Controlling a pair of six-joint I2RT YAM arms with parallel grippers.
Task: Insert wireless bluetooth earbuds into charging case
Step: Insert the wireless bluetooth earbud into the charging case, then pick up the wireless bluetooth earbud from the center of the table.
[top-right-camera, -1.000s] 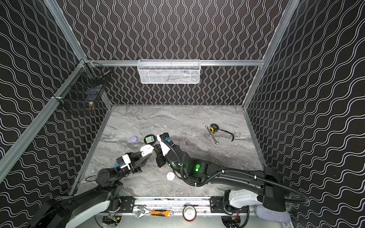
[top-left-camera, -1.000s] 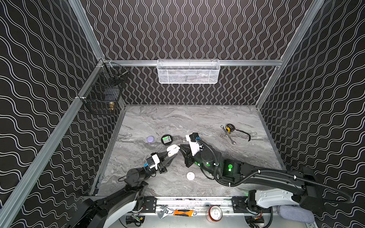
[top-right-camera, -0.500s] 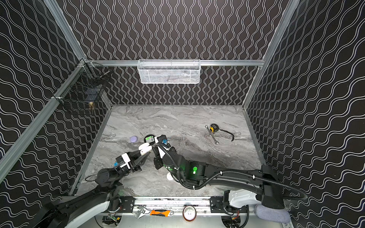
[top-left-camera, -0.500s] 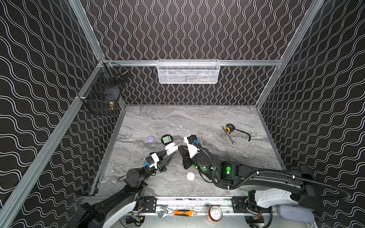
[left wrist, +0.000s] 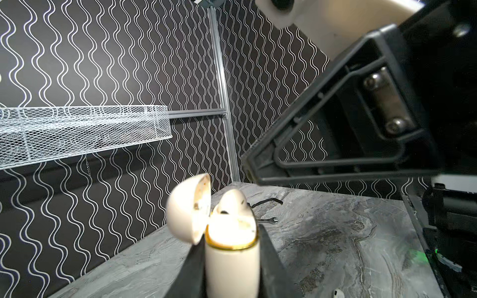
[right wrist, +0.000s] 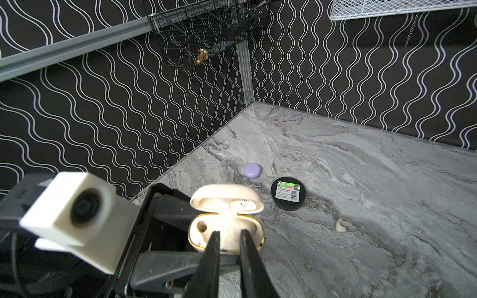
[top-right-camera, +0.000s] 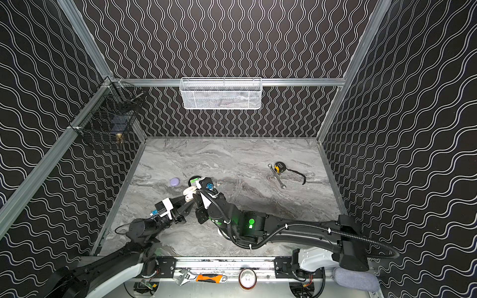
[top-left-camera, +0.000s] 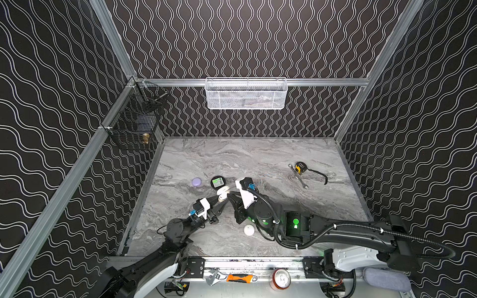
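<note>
**Two robot arms meet over an open cream charging case**

The left tool [left wrist: 229, 240] is clamped on the sides of a cream charging case [left wrist: 232, 271]. It holds the case upright in the air over the left half of the grey marble worktop [top-left-camera: 232, 154], about midway between the back and front edges. Lifting it this way likely keeps the mouth facing up and steady, so the other arm can work from above. The hinged lid [left wrist: 187, 209] is swung right back, leaving the sockets exposed.

A cream earbud [left wrist: 232, 201] stands in the case with its rounded head poking above the rim, so it looks only partly seated. The socket beside it shows as an empty hole.

The right tool [right wrist: 229, 233] hovers just above the case. Its fingers are drawn almost together and grip nothing that can be made out. In the left wrist view, a strip of wall shows between its tip and the bud. Closed like this, it probably serves as a blunt pusher to press the bud home.

The case is glossy and pebble-shaped, with a thin gold band around its mouth. The bud is tiny and smooth beside it.

A second cream earbud [right wrist: 340, 225] lies on the worktop near a black disc [right wrist: 288, 193], apparently awaiting its turn. A closed lilac case [right wrist: 253, 170] sits nearer the left edge, and a white round case [top-left-camera: 249, 229] nearer the front edge.
</note>
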